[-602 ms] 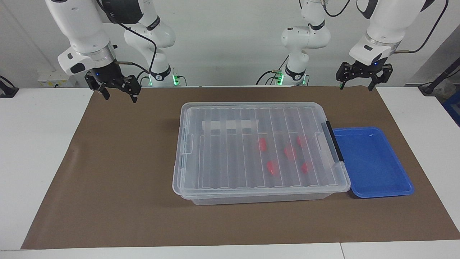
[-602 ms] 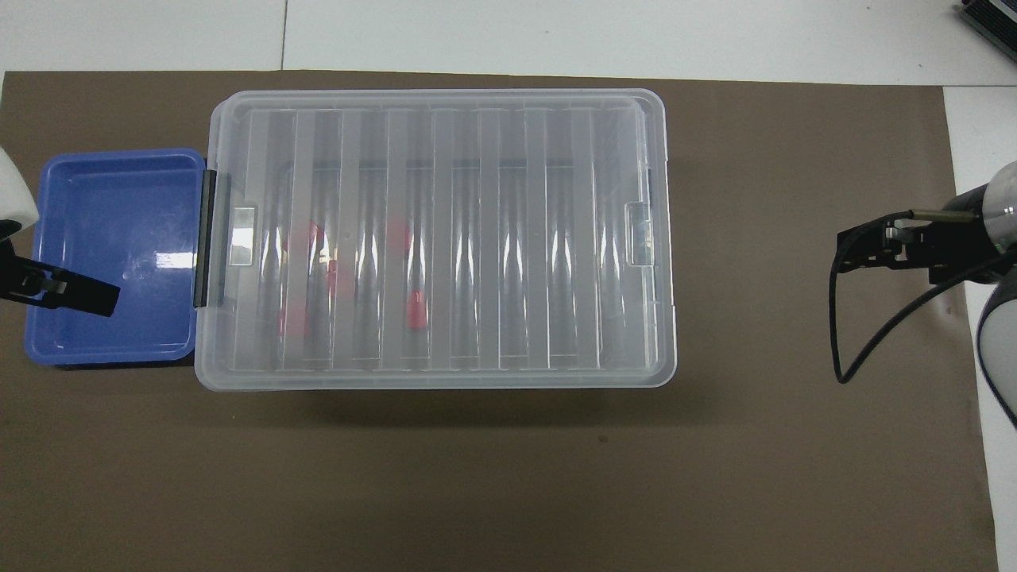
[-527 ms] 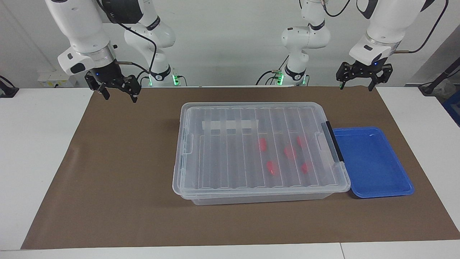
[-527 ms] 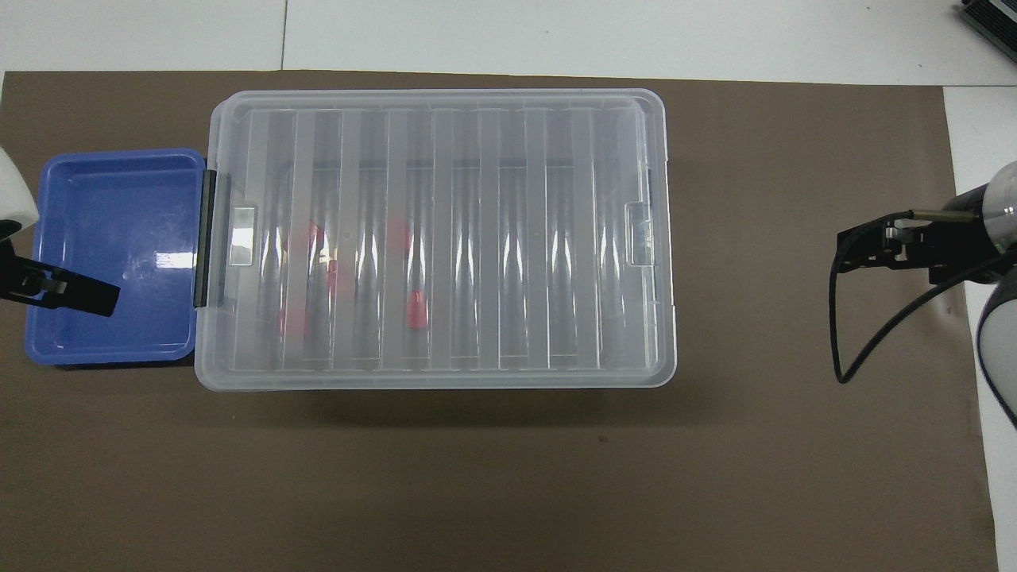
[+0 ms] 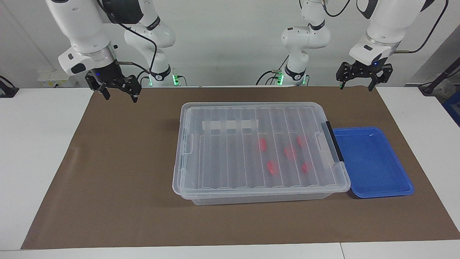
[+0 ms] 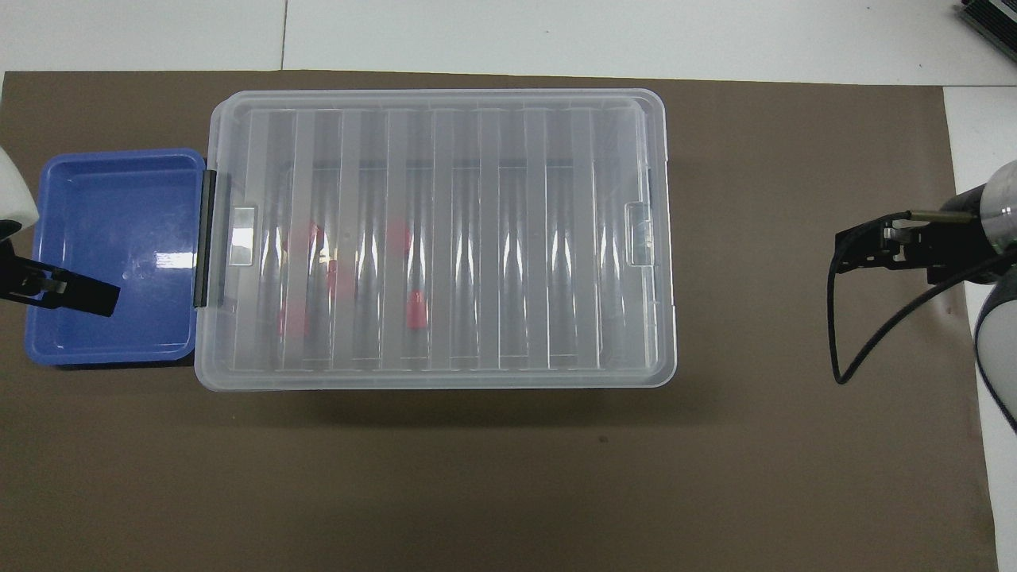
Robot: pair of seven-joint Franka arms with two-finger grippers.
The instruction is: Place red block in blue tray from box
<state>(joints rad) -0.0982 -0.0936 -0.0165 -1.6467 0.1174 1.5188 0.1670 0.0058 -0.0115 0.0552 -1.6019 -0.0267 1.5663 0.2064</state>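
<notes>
Red blocks [image 5: 289,152] lie sealed under the lidded box [image 5: 251,187], bunched toward its black-handled end beside the blue tray [image 5: 373,187], nearer the left pincer [image 5: 356,86], fingers apart, than the likewise-spread right pincer [image 5: 120,96].

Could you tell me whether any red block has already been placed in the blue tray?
No, the blue tray holds nothing, and the red blocks all lie inside the box under its closed lid.
</notes>
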